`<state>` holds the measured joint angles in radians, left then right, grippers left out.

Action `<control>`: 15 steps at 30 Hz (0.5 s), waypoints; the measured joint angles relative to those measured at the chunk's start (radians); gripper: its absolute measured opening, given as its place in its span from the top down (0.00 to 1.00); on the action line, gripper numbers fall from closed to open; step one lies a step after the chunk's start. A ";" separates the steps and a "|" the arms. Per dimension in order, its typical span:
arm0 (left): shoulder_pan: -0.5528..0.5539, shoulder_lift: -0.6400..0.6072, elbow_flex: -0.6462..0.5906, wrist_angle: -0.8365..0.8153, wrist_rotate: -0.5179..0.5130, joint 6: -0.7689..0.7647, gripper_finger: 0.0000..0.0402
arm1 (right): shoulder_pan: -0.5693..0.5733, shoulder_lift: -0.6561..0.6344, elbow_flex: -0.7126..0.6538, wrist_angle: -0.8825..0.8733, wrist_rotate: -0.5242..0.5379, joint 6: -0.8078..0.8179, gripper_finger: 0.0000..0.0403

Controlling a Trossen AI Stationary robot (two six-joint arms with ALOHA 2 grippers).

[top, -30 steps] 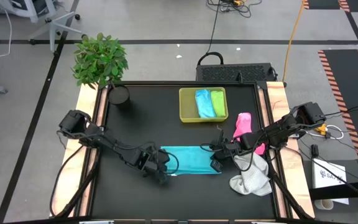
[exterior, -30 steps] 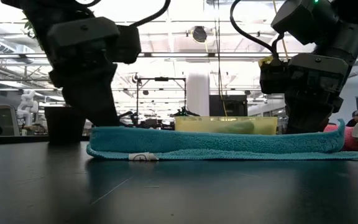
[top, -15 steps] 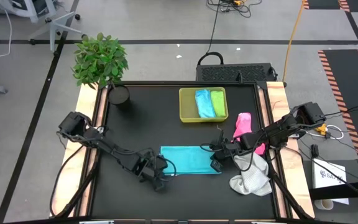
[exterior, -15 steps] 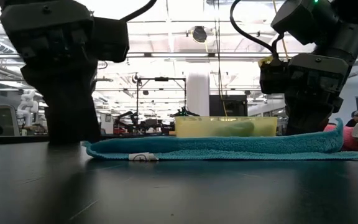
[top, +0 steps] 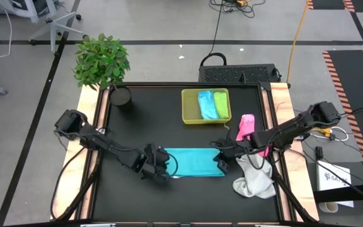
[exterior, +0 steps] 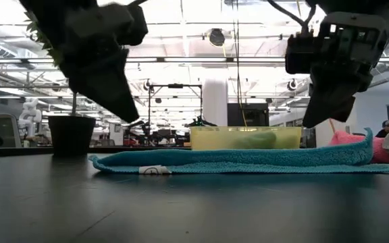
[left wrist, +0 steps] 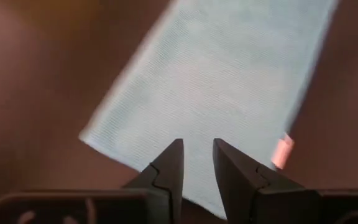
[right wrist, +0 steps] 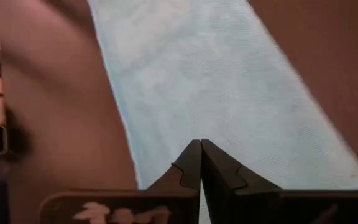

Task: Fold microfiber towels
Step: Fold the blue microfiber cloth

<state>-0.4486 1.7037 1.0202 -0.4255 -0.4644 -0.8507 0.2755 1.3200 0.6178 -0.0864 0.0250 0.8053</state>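
Note:
A teal microfiber towel (top: pixel 194 161) lies folded into a flat strip on the black table, its right end (exterior: pixel 367 140) curled up a little. My left gripper (top: pixel 164 169) hangs above the strip's left end, slanting down, its fingers (left wrist: pixel 196 144) a little apart with nothing between them. My right gripper (top: pixel 221 162) hangs shut above the right end (right wrist: pixel 200 143). In the low view both grippers, left (exterior: pixel 132 118) and right (exterior: pixel 310 123), are clear of the towel (exterior: pixel 248 160).
A yellow-green tray (top: pixel 188 106) at the far middle holds a light blue towel (top: pixel 206 104) and a lime green one (top: pixel 220 104). A pink towel (top: pixel 246 125) and a crumpled white towel (top: pixel 255 178) lie at the right. A potted plant (top: pixel 120 96) stands at the far left.
Both grippers have risen from the teal towel's two ends and now hang clear above it. The left one first drew a little toward the table's left edge. The towel lies flat where it was.

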 joint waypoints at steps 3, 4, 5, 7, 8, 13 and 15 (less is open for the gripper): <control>0.052 -0.006 0.000 -0.081 0.024 0.002 0.78 | -0.027 -0.032 0.000 -0.060 -0.003 -0.026 1.00; 0.073 -0.005 0.000 -0.095 0.057 0.002 0.78 | -0.037 -0.041 0.000 -0.080 -0.015 -0.043 1.00; 0.092 -0.004 0.000 -0.110 0.083 0.003 0.78 | -0.049 -0.048 0.000 -0.091 -0.034 -0.062 1.00; 0.125 -0.004 -0.001 -0.126 0.101 0.022 0.78 | -0.074 -0.054 0.001 -0.098 -0.069 -0.097 0.99; 0.140 -0.004 -0.001 -0.124 0.109 0.041 0.78 | -0.088 -0.056 0.000 -0.115 -0.086 -0.122 0.98; 0.221 -0.004 -0.001 -0.119 0.215 0.126 0.78 | -0.153 -0.056 0.000 -0.212 -0.107 -0.200 0.89; 0.249 -0.004 -0.001 -0.119 0.258 0.153 0.78 | -0.176 -0.056 0.000 -0.246 -0.108 -0.222 0.85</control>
<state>-0.1999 1.6997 1.0191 -0.5441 -0.2068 -0.6977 0.0994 1.2640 0.6178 -0.3325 -0.0826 0.5836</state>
